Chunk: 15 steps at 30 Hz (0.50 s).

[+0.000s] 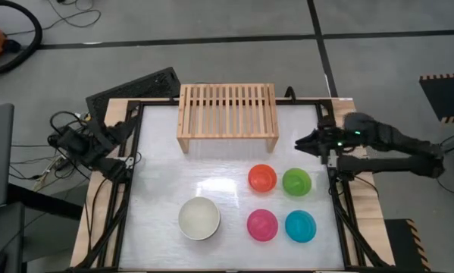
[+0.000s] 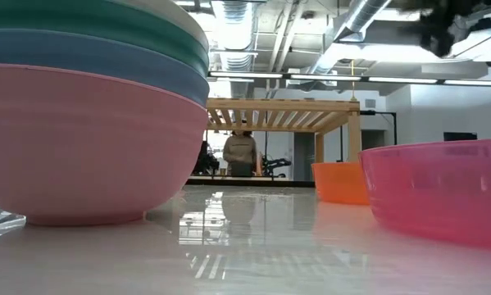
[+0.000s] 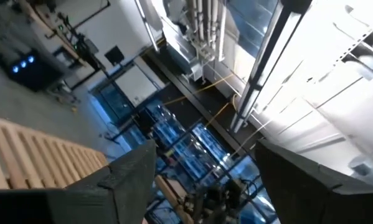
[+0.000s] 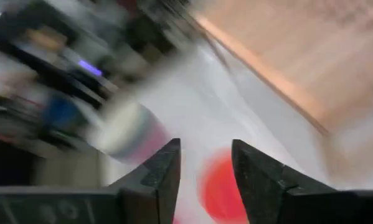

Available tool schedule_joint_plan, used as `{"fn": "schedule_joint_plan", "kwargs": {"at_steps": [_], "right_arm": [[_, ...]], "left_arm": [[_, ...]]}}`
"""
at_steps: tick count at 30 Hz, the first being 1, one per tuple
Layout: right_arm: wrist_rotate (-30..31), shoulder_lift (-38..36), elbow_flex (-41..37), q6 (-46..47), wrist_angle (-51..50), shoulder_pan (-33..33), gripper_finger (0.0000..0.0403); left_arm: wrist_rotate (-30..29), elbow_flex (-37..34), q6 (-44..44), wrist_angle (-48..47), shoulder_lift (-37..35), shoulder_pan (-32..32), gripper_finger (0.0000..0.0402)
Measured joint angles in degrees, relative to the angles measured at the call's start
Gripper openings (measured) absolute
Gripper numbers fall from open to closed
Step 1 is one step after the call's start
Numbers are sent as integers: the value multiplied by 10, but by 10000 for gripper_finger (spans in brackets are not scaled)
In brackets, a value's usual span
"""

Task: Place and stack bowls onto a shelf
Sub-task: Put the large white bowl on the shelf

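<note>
The light-wood shelf [image 1: 227,114] stands at the table's far edge, nothing on its slats. The larger bowls sit nested in one stack [image 1: 199,218], cream on top; the low view shows pink [image 2: 81,147] at the bottom on the table, then slate-blue and teal. The orange [image 1: 262,178], green [image 1: 296,182], magenta [image 1: 262,224] and cyan [image 1: 300,226] bowls each rest singly on the table. My right gripper [image 1: 302,143] is open, hovering by the table's right edge, right of the shelf and beyond the green bowl. My left gripper [image 3: 198,180] is open, parked off the left edge.
A black metal frame [image 1: 132,189] borders the table. A dark keyboard-like slab [image 1: 136,87] lies off the far left corner, and cables hang by the left arm [image 1: 90,144]. A person [image 2: 241,152] stands in the room beyond the shelf. Bare table lies between the shelf and the bowls.
</note>
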Motion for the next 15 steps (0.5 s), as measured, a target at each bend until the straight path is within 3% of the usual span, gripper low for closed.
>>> {"fn": "schedule_joint_plan", "kwargs": {"at_steps": [6, 9, 15], "right_arm": [[76, 123, 74, 4, -274, 0, 186], [106, 161, 75, 23, -309, 0, 183], [106, 225, 73, 1, -314, 2, 179]], "left_arm": [[-17, 19, 50, -1, 16, 3, 257], [-34, 19, 59, -1, 15, 3, 257], [-31, 19, 53, -18, 15, 2, 257]]}}
